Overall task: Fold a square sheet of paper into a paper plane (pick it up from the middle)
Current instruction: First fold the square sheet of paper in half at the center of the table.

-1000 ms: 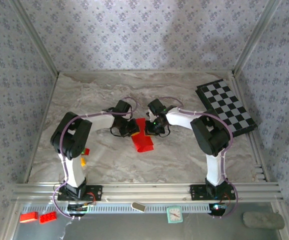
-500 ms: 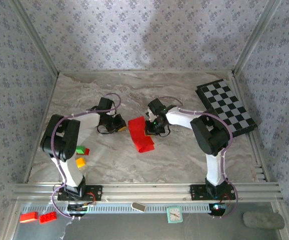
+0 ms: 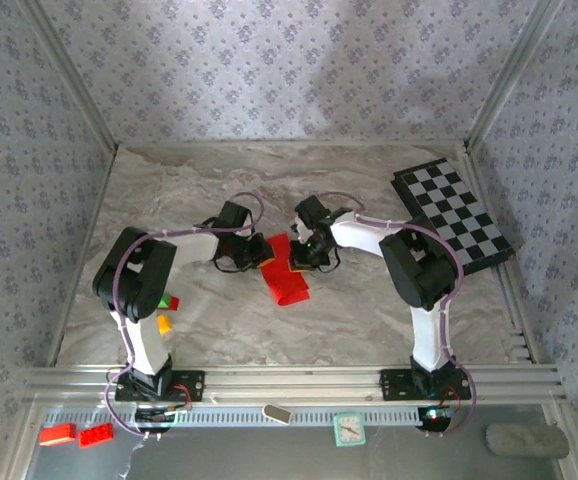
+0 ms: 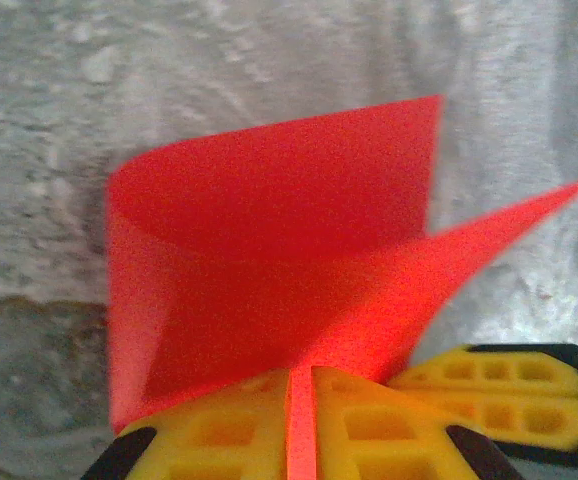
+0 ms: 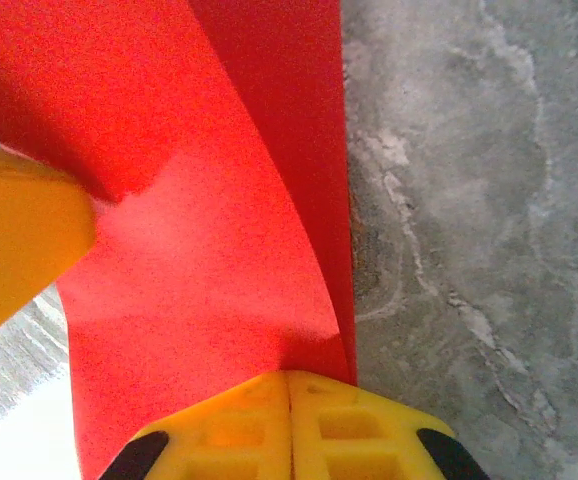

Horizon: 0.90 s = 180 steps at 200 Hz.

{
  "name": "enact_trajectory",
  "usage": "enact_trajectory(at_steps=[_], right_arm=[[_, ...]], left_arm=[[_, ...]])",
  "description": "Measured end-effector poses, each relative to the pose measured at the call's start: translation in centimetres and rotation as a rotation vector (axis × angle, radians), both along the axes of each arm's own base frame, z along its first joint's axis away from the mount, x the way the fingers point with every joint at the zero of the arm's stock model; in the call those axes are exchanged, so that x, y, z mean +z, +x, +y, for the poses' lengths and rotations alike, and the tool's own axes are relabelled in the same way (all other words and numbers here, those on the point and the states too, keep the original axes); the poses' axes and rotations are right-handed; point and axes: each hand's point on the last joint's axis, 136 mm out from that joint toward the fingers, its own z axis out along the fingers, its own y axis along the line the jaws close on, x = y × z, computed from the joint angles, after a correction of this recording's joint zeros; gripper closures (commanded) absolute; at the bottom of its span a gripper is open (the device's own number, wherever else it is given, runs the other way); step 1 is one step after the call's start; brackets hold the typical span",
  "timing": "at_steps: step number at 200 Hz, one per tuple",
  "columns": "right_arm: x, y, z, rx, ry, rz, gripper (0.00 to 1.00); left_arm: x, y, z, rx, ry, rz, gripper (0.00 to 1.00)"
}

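Observation:
The square sheet of paper [image 3: 285,272], bright red and partly folded, lies in the middle of the marble table, curled up between both grippers. My left gripper [image 3: 256,250] is slightly open around its left edge; in the left wrist view a thin strip of paper [image 4: 269,230] runs between the yellow fingers of the left gripper [image 4: 302,425]. My right gripper [image 3: 304,254] is shut on the right side of the sheet. In the right wrist view the paper [image 5: 199,200] rises from the closed right gripper [image 5: 289,395], and a yellow finger of the left gripper [image 5: 19,240] touches it.
A black-and-white checkered board [image 3: 454,212] lies at the back right. Small toy bricks [image 3: 166,310] sit near the left arm's base. Patterned walls close in the table. Red bricks [image 3: 74,434] and a small clock [image 3: 348,428] lie below the front rail.
Half a second ago my left gripper was off to the left, clear of the sheet. It has now come back right toward the right gripper. The right gripper has stayed put.

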Motion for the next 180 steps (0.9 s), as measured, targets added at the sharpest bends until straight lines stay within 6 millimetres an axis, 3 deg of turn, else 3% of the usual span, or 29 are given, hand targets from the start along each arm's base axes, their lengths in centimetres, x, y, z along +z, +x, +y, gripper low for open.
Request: enact_trajectory(at_steps=[38, 124, 154, 180], right_arm=[[-0.1, -0.1, -0.1, 0.000, -0.002, 0.002, 0.92], [-0.1, -0.1, -0.1, 0.000, -0.001, 0.002, 0.92], [-0.1, -0.1, -0.1, -0.001, -0.001, 0.002, 0.92], [-0.3, -0.3, -0.2, -0.001, 0.001, 0.004, 0.92]], left_arm=[[-0.1, 1.2, 0.9, 0.031, 0.010, -0.009, 0.87], [-0.4, 4.2, 5.7, 0.105, 0.046, -0.037, 0.88], [0.2, 5.4, 7.0, 0.135, 0.065, -0.053, 0.87], [1.7, 5.6, 6.7, 0.139, 0.048, -0.081, 0.87]])
